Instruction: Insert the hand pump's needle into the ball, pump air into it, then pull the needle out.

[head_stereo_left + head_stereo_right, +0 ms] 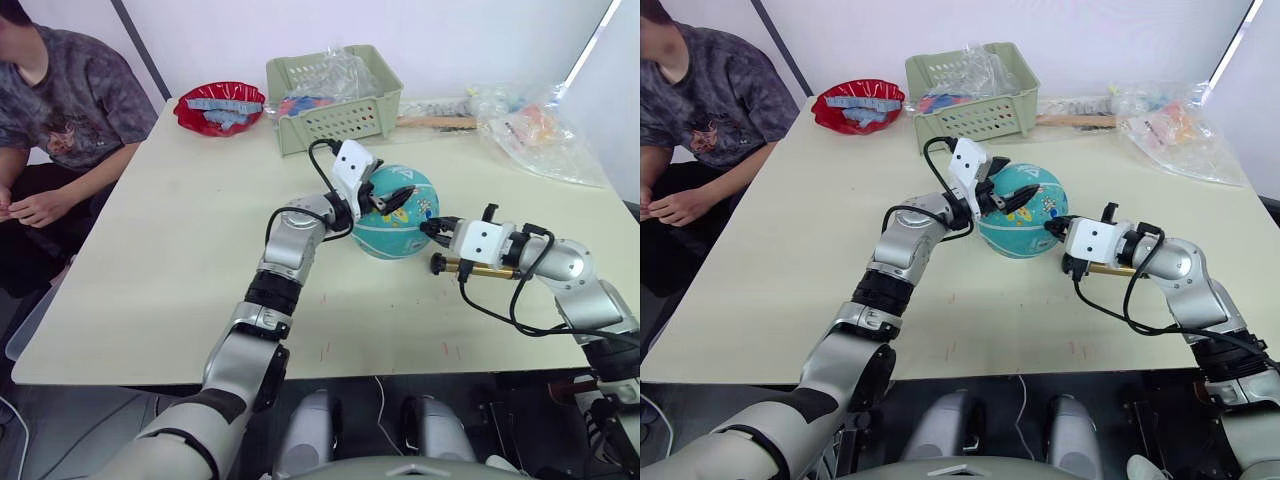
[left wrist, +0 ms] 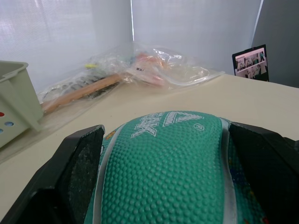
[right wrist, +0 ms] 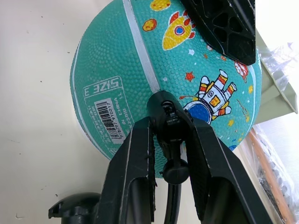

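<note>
Teal rubber ball with white seams — upside-down white print reads "SIZE 3" above a barcode sticker marked "CHINA"

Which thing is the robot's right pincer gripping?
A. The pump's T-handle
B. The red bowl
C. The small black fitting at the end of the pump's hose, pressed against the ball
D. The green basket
C: in the right wrist view, the right pincer is shut on the black needle fitting, which is held against the teal ball.

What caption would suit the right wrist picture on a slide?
Right gripper presses the hose's black fitting against the teal ball.
</note>
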`<action>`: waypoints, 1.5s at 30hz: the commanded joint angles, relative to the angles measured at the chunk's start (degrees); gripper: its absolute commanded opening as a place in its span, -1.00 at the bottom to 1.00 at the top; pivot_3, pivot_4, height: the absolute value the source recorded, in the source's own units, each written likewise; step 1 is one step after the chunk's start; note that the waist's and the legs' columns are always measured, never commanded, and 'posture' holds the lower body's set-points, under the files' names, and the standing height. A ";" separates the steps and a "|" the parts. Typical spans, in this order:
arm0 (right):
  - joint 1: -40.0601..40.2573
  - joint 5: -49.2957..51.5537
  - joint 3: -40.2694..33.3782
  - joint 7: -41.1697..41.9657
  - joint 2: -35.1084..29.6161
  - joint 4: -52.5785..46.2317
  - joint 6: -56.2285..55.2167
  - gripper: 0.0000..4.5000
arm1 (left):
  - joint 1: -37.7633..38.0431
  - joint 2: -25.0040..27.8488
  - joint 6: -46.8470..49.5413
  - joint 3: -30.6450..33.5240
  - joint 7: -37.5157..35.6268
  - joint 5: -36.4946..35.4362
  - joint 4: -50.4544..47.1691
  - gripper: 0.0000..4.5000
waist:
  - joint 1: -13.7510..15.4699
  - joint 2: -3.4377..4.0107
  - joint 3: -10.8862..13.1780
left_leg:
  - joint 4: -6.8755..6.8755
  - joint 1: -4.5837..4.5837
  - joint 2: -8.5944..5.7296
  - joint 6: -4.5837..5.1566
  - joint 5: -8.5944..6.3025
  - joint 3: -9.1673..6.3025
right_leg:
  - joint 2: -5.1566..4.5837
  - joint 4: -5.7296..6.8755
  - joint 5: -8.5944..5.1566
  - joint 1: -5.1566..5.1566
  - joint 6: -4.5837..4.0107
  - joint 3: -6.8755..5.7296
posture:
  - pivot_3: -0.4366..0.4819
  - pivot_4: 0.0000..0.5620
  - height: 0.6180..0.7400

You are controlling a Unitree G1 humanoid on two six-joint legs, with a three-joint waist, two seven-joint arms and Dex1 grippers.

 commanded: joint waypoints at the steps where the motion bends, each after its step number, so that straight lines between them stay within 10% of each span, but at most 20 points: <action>1: 0.26 2.25 -2.45 -0.25 0.42 -2.65 -1.64 -0.82 | 2.17 -1.38 1.35 -3.45 0.15 3.11 4.59 1.00 | 0.02 0.00 0.00 | 0.00 0.00 0.00 0.00 0.00 0.01 | 0.00 0.00 0.00 0.00 0.00 0.00 | -0.05 -0.47 1.00; 16: 9.98 23.00 -12.01 -3.53 10.12 -13.97 21.52 -0.82 | 3.24 -6.01 -2.03 -3.97 9.02 8.92 18.31 1.00 | 1.51 0.00 -0.51 | 0.02 0.05 -0.55 0.60 0.01 -0.93 | -0.07 -0.11 -0.12 0.42 -0.20 0.14 | -0.05 -0.47 1.00; 45: 20.67 27.75 -20.73 -5.73 8.73 -23.71 21.28 -0.97 | 2.13 -6.18 -5.18 -5.22 12.39 11.41 26.02 1.00 | 3.15 0.18 -1.09 | -0.01 -0.19 -1.54 1.07 0.01 -2.35 | -0.35 -0.32 -0.54 0.92 0.38 0.33 | -0.05 -0.47 1.00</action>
